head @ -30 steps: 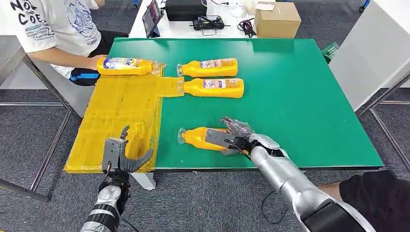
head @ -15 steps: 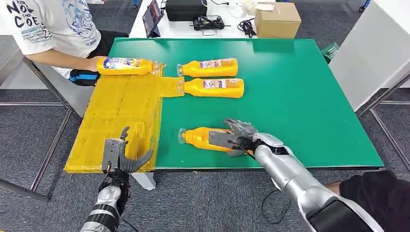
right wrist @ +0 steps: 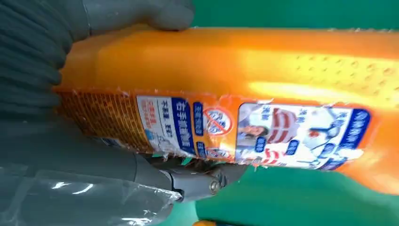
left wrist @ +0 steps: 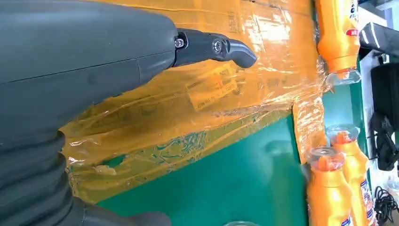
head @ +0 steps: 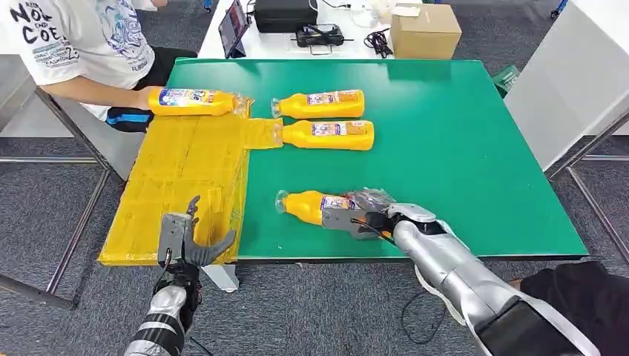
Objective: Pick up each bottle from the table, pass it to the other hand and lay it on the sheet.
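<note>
An orange bottle (head: 311, 205) lies near the green table's front edge, and my right hand (head: 361, 213) grips its base end. The right wrist view has that bottle (right wrist: 263, 70) with its label (right wrist: 254, 132) between thumb and fingers. Two more orange bottles (head: 320, 104) (head: 328, 134) lie side by side further back. A fourth bottle (head: 191, 101) rests at the far end of the yellow sheet (head: 185, 178), with a person's hand on it. My left hand (head: 187, 239) hovers open over the sheet's near end (left wrist: 197, 94).
A person in a white T-shirt (head: 78, 37) sits at the far left corner. A cardboard box (head: 425, 30), a tablet and cables lie on the white table behind. The green table (head: 460, 148) has free room on its right half.
My right hand has closed round the near bottle and shifted it slightly right and forward, turning its label up. The left hand has stayed where it was.
</note>
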Controlling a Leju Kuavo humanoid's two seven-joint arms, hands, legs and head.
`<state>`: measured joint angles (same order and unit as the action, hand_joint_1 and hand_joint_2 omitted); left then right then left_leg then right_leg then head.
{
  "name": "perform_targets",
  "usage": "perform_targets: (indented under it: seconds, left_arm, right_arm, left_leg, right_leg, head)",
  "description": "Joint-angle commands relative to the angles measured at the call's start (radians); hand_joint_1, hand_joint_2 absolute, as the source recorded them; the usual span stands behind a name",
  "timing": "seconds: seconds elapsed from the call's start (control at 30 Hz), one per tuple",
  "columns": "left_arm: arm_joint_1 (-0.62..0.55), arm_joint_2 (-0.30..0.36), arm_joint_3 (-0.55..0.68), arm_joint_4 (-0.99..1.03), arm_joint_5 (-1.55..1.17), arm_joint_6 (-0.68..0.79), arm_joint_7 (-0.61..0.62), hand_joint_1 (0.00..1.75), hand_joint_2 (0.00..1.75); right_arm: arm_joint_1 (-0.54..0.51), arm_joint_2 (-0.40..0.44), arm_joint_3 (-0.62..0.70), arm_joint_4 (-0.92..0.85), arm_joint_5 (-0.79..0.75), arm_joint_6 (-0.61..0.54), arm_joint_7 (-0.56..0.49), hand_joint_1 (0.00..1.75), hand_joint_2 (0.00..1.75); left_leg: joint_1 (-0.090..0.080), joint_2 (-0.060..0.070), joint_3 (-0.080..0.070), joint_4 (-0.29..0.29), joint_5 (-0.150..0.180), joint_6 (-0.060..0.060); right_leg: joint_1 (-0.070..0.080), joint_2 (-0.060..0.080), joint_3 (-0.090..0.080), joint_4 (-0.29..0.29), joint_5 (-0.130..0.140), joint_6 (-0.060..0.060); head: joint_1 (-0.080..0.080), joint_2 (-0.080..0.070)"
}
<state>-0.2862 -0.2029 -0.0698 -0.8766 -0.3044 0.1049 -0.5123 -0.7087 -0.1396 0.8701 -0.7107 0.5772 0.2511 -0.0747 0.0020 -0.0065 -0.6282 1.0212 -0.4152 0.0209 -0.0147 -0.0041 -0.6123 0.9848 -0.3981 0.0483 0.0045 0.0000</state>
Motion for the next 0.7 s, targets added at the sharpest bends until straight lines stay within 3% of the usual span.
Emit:
perform_targets:
  seconds: [0.03, 0.17, 0.23, 0.27, 0.3, 0.37, 0.43, 0.5, 0.6, 0.7]
  left_arm:
    - [-0.043, 0.015, -0.032, 0.072, 0.008, -0.002, 0.0, 0.0, 1.75]
    - [-0.008, 0.015, -0.024, 0.019, 0.011, 0.0, 0.005, 0.0, 1.75]
    - [0.031, 0.009, -0.013, -0.037, 0.016, -0.007, 0.011, 0.0, 1.75]
    - [0.049, 0.006, -0.012, -0.065, 0.019, -0.014, 0.021, 0.0, 1.75]
    - [0.054, 0.006, -0.013, -0.074, 0.019, -0.016, 0.026, 0.0, 1.75]
    - [0.054, 0.005, -0.015, -0.075, 0.019, -0.018, 0.026, 0.0, 1.75]
    - [0.059, -0.003, -0.012, -0.08, 0.037, -0.035, 0.028, 0.0, 1.75]
    - [0.071, -0.016, -0.031, -0.101, 0.07, -0.073, 0.032, 0.0, 1.75]
    - [0.074, -0.022, -0.079, -0.128, 0.145, -0.155, 0.055, 0.0, 1.75]
    - [0.079, -0.008, -0.127, -0.16, 0.25, -0.246, 0.079, 0.0, 1.75]
  right_arm:
    - [0.013, 0.025, 0.039, 0.073, -0.021, -0.055, -0.012, 1.75, 1.75]
    - [0.156, 0.039, -0.151, -0.123, -0.047, -0.302, -0.015, 1.75, 1.75]
    - [0.3, 0.083, -0.33, -0.372, 0.025, -0.536, -0.047, 1.75, 1.75]
    - [0.359, 0.097, -0.381, -0.5, 0.074, -0.537, -0.023, 1.75, 1.75]
    - [0.375, 0.1, -0.394, -0.548, 0.094, -0.509, -0.002, 1.75, 1.75]
    - [0.377, 0.101, -0.405, -0.554, 0.099, -0.499, 0.0, 1.75, 1.75]
    - [0.413, 0.153, -0.495, -0.595, 0.161, -0.686, -0.119, 1.75, 1.75]
    - [0.482, 0.196, -0.586, -0.742, 0.164, -0.833, -0.199, 1.75, 1.75]
    - [0.557, 0.23, -0.667, -0.877, 0.099, -0.942, -0.315, 1.75, 1.75]
    - [0.594, 0.229, -0.703, -0.865, 0.056, -0.912, -0.355, 1.75, 1.75]
  left_leg:
    - [0.001, 0.0, 0.006, -0.002, -0.002, -0.001]
    - [0.001, -0.001, 0.005, -0.002, -0.001, -0.001]
    - [0.002, 0.0, 0.007, -0.002, -0.002, -0.002]
    - [0.002, 0.001, 0.01, -0.003, -0.004, -0.002]
    - [0.002, 0.002, 0.003, -0.001, -0.002, -0.001]
    - [0.001, 0.001, 0.002, 0.0, -0.003, -0.002]
    - [0.001, 0.002, 0.008, 0.0, -0.007, -0.003]
    - [0.001, -0.002, 0.004, 0.0, -0.004, -0.002]
    - [0.001, -0.005, 0.001, 0.002, -0.004, -0.002]
    - [0.0, -0.007, -0.001, 0.0, -0.002, -0.001]
  right_leg:
    - [0.001, 0.0, 0.006, -0.001, -0.002, -0.002]
    - [0.002, -0.001, 0.006, -0.002, -0.002, -0.002]
    - [0.002, -0.001, 0.007, -0.002, -0.002, -0.002]
    - [0.002, 0.0, 0.01, -0.003, -0.003, -0.003]
    - [0.002, 0.001, 0.002, -0.001, -0.001, -0.002]
    - [0.001, 0.002, 0.002, 0.001, -0.003, -0.002]
    - [0.002, 0.003, 0.007, 0.001, -0.006, -0.004]
    - [0.002, -0.002, 0.004, 0.0, -0.004, -0.003]
    - [0.001, -0.004, 0.001, 0.002, -0.005, -0.003]
    - [0.0, -0.006, 0.001, 0.0, -0.004, -0.002]
  head:
    - [0.0, 0.0]
    - [0.0, 0.0]
    - [0.0, 0.0]
    - [0.0, 0.0]
    - [0.0, 0.0]
    - [0.0, 0.0]
    - [0.0, 0.0]
    - [0.0, 0.0]
    - [0.0, 0.0]
    - [0.0, 0.0]
